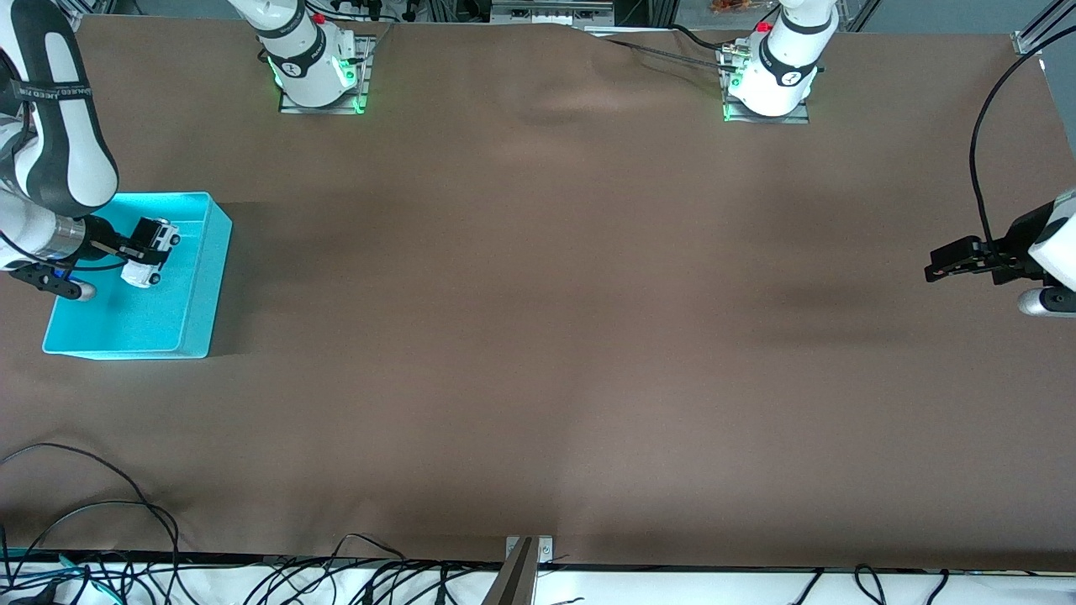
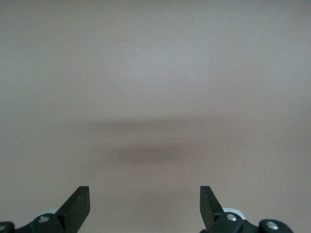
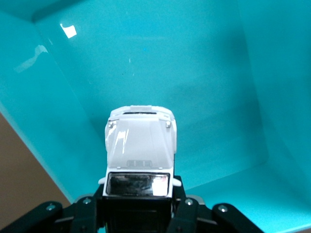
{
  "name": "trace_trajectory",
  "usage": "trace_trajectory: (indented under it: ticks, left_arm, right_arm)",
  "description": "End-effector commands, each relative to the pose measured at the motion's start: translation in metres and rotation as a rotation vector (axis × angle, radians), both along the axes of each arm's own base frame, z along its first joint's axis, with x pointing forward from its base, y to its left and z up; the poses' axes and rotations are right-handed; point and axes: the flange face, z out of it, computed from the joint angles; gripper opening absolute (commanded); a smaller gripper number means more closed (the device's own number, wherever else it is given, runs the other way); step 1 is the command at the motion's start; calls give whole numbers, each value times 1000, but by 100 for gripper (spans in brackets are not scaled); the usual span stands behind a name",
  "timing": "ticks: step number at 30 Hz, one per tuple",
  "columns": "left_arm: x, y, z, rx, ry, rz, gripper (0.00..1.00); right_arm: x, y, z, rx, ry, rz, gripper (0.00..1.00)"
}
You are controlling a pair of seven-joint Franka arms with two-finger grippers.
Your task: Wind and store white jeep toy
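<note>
The white jeep toy (image 1: 151, 252), white with a black roof and dark windows, is held in my right gripper (image 1: 145, 249) over the inside of the turquoise bin (image 1: 197, 323) at the right arm's end of the table. In the right wrist view the jeep (image 3: 140, 145) points away from the wrist, its black roof clamped between the black fingers (image 3: 184, 206), with the bin's walls (image 3: 252, 73) around it. My left gripper (image 1: 940, 267) is open and empty, up over bare cloth at the left arm's end; its fingertips (image 2: 77, 206) stand wide apart.
A brown cloth (image 1: 538, 319) covers the table. The two arm bases (image 1: 318, 71) stand along the edge farthest from the front camera. Black cables (image 1: 101, 504) lie at the nearest edge, and one cable (image 1: 979, 160) hangs by the left arm.
</note>
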Motion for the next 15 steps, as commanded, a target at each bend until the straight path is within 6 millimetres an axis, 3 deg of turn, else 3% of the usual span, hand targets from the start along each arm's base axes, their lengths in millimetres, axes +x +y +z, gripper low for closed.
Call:
trace_trajectory:
  ticks: [1, 4, 10, 15]
  left_arm:
    - [-5, 0, 1, -25, 8, -4, 100]
    - [-5, 1, 2, -25, 7, -3, 100]
    - [-5, 1, 1, -25, 8, -3, 100]
    - [-5, 0, 1, -25, 9, -4, 100]
  right_arm:
    - [-3, -13, -6, -22, -5, 41, 0]
    - [-12, -39, -2, -28, -13, 22, 0]
    - [-21, -52, -14, -4, 2, 84, 0]
    - [-36, -82, -25, -4, 0, 39, 0]
